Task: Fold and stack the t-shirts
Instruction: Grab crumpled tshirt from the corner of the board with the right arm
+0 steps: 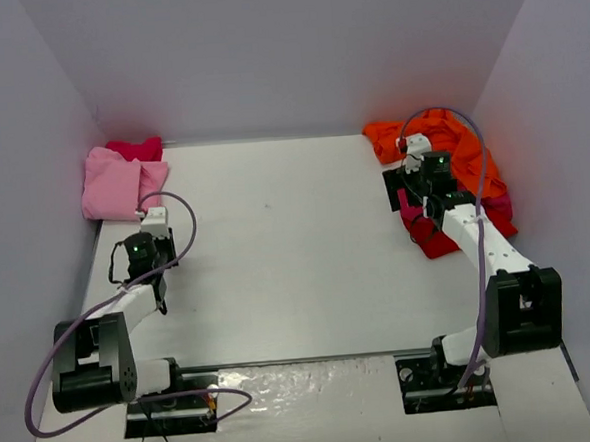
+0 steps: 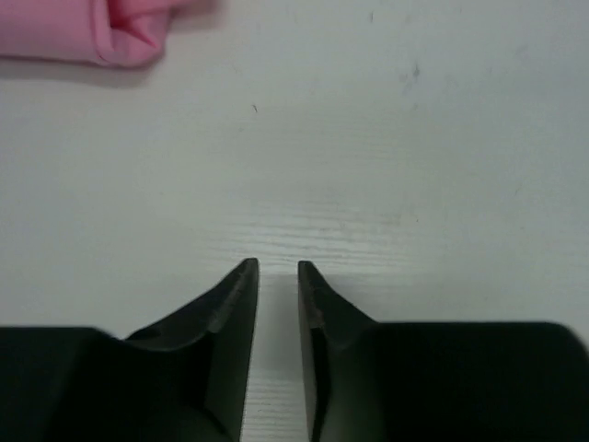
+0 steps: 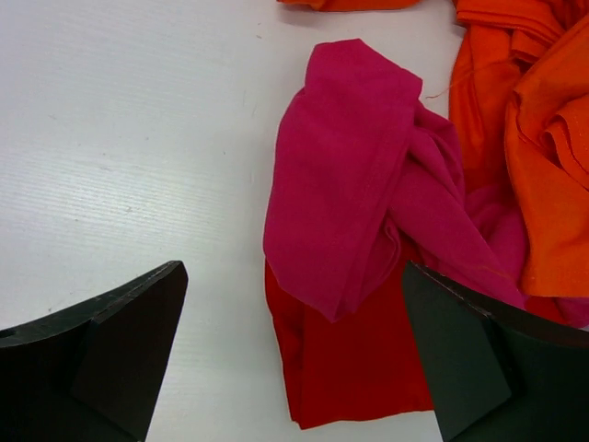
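A heap of crumpled t-shirts lies at the far right: orange ones (image 1: 456, 146), a magenta one (image 3: 354, 166) and a red one (image 3: 368, 368) beneath it. My right gripper (image 1: 405, 189) hovers wide open over the heap's left edge. In the right wrist view its gripper (image 3: 294, 322) frames the magenta and red cloth without touching. At the far left sits a folded pink shirt (image 1: 117, 184) on a crimson one (image 1: 135, 149). My left gripper (image 1: 156, 213) is just in front of it. Its gripper (image 2: 278, 269) is nearly closed over bare table, with nothing between the fingers.
Walls close in the white table (image 1: 286, 242) on the left, back and right. The pink stack's corner (image 2: 101, 32) shows at the top left of the left wrist view. Cables loop around both arms.
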{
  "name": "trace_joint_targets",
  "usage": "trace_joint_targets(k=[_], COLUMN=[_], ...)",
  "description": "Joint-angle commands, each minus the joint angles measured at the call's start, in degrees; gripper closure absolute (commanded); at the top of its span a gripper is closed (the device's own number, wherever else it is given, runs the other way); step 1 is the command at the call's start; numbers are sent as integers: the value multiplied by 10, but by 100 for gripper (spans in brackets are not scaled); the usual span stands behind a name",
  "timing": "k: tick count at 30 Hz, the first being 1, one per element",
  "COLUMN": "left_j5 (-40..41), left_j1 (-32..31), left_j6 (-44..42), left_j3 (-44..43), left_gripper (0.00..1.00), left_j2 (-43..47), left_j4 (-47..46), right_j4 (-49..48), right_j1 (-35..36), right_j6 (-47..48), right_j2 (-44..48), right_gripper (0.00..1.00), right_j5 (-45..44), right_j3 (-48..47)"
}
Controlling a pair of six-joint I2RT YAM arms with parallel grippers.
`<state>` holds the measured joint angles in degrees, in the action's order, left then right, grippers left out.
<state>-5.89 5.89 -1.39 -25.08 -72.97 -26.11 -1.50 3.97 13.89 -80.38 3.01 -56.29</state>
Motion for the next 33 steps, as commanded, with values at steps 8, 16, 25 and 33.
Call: trace_joint_targets(k=[8,16,25,33], left_j5=[71,104,127,73], left_j1=[-38,-52,-48,-35], left_j6=[34,28,39,35], left_j3=[-31,35,62,59], left_gripper=[86,86,93,56], left_j2=[-105,-142,-137,-138], left_j4=[-207,-345,-390,-388], right_j4=[-63,-54,-49,-49], right_j1=[-43,-71,-85,-88], right_j6=[2,1,1,-7], right_j2=[10,-6,13,-5], right_gripper=[0,0,0,0], right_j5=[68,82,86,86], right_j3=[32,24,25,16])
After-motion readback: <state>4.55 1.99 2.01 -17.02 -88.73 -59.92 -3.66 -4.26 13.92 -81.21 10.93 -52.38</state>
